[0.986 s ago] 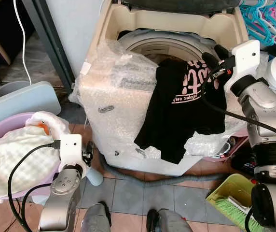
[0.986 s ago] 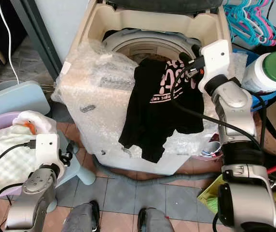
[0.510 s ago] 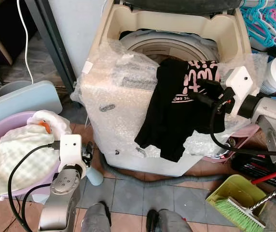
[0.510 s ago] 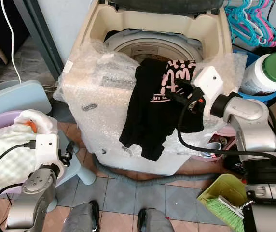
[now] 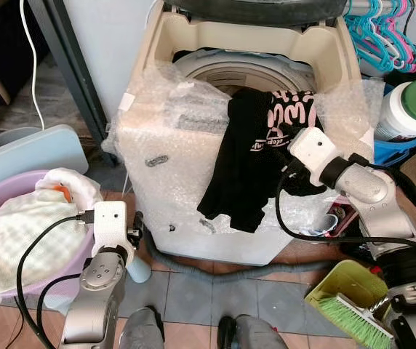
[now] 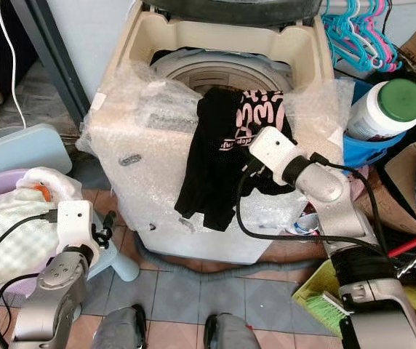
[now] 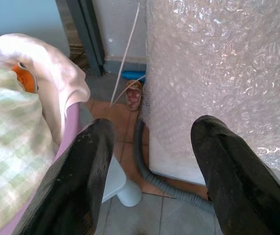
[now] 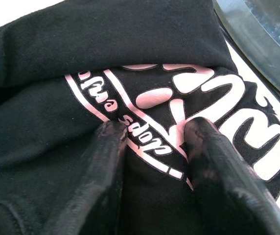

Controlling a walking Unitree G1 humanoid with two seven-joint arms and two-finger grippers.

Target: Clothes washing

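A black T-shirt with pink lettering hangs over the front rim of the top-loading washing machine, which is wrapped in bubble wrap. Its upper part lies on the rim by the open drum. My right gripper is open, both fingers pressed into the shirt's printed front with fabric bulging between them. Its white wrist sits at the shirt's right edge. My left gripper hangs open and empty low beside the machine, next to a purple basin holding a pale checked cloth.
A grey drain hose lies on the tiled floor at the machine's foot. Right of the machine stand a white jar with a green lid, coloured hangers and a green dustpan with a brush. A pale blue board leans at left.
My right arm has come down from beside the drum rim and swung in onto the front of the hanging shirt. The left arm has stayed put. The camera has shifted a little.
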